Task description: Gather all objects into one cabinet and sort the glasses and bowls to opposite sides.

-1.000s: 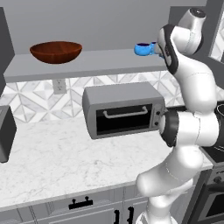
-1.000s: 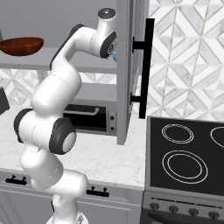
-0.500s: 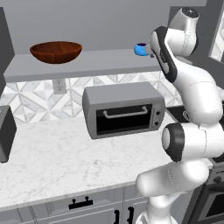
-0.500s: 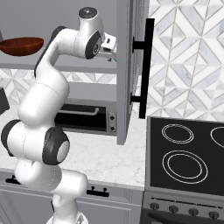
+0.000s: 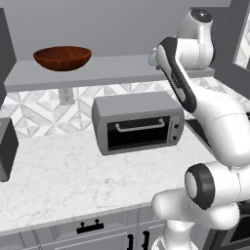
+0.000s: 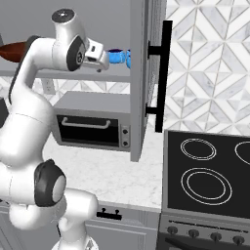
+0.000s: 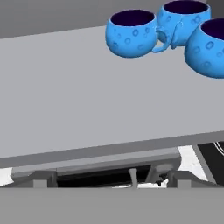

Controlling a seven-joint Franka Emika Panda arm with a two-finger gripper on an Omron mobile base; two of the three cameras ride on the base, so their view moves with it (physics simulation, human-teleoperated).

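Observation:
The reddish-brown bowl (image 5: 62, 57) sits at the left end of the grey cabinet shelf (image 5: 102, 72); in the right base view it (image 6: 10, 51) peeks out behind my arm. Three blue glasses (image 7: 131, 33) (image 7: 181, 16) (image 7: 211, 43) stand bunched at the shelf's right end, seen in the right base view as a blue cluster (image 6: 119, 57). My gripper (image 6: 105, 59) hovers just left of them, apart from them, open and holding nothing. In the left base view my arm hides the glasses.
The cabinet's open door (image 6: 139, 78) with a long black handle (image 6: 164, 73) juts out right of the glasses. A grey toaster oven (image 5: 139, 123) stands on the marble counter (image 5: 58, 180) under the shelf. A black stove (image 6: 207, 171) lies to the right.
My hand has drawn back leftward from the glasses along the shelf, and the upper arm has swung down and left. The glasses and bowl stay put.

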